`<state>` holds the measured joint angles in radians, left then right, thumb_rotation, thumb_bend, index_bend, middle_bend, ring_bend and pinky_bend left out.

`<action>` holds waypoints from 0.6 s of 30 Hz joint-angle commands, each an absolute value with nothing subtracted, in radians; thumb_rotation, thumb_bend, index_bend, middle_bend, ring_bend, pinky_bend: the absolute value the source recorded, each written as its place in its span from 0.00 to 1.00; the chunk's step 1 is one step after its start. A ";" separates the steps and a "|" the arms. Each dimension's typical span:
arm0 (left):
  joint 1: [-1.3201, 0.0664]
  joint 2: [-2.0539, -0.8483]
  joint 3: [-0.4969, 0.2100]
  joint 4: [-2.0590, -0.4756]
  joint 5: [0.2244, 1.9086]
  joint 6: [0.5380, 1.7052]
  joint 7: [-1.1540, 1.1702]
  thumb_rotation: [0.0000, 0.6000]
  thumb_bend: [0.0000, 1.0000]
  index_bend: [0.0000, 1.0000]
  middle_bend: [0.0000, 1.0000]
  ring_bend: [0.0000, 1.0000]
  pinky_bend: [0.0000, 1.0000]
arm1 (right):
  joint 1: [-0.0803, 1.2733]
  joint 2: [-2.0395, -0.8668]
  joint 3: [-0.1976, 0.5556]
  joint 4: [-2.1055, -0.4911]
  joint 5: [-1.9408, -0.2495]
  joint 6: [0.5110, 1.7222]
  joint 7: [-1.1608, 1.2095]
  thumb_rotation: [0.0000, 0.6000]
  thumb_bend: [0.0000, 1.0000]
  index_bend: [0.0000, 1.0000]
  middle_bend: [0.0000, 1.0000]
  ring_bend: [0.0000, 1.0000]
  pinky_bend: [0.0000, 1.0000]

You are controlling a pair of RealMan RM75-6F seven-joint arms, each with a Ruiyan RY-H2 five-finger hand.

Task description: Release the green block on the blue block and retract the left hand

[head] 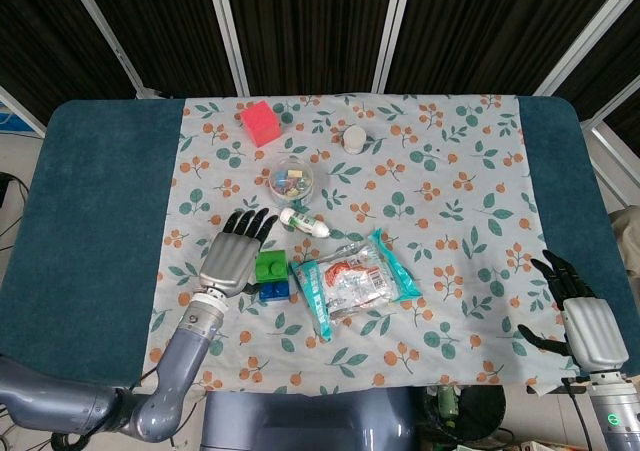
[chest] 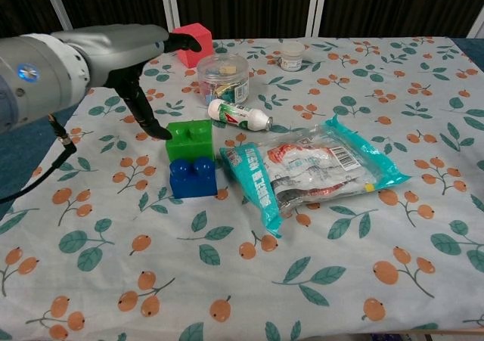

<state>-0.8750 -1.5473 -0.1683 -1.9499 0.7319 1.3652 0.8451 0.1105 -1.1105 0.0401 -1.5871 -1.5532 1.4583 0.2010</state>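
The green block (chest: 190,139) rests on top of the blue block (chest: 193,178), near the middle-left of the patterned cloth; in the head view the green block (head: 270,266) sits over the blue block (head: 274,291). My left hand (head: 233,253) is just left of the stack with its fingers spread and nothing in it. In the chest view the left hand (chest: 132,61) hovers up and left of the stack, one fingertip (chest: 162,133) close to the green block's left edge. My right hand (head: 585,323) is held open above the table's right front corner.
A teal snack packet (chest: 302,167) lies right of the stack. Behind the stack are a small white tube (chest: 238,114), a clear jar (chest: 223,76), a pink cube (chest: 192,43) and a small white pot (chest: 292,54). The cloth (head: 460,186) covers a blue table.
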 commanded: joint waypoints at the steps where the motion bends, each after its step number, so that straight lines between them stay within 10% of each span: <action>1: -0.766 -1.422 -0.027 -1.997 0.967 1.441 0.765 1.00 0.01 0.00 0.00 0.00 0.04 | 0.111 -1.114 0.042 -1.585 -1.551 1.459 0.188 1.00 0.26 0.14 0.04 0.06 0.24; 11: -0.465 -1.231 0.244 -1.826 1.347 1.635 0.447 1.00 0.01 0.00 0.00 0.00 0.00 | 0.102 -1.123 0.050 -1.602 -1.527 1.468 0.099 1.00 0.16 0.04 0.00 0.00 0.21; 18: -0.318 -1.228 0.268 -1.664 1.428 1.720 0.295 1.00 0.01 0.00 0.00 0.00 0.00 | 0.099 -1.131 0.051 -1.607 -1.529 1.476 0.056 1.00 0.15 0.03 0.00 0.00 0.21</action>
<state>-0.3584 -1.2368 0.2536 -1.7129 1.4005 1.6869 0.3427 0.0993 -1.1297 0.0505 -1.6071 -1.5287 1.4747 0.0571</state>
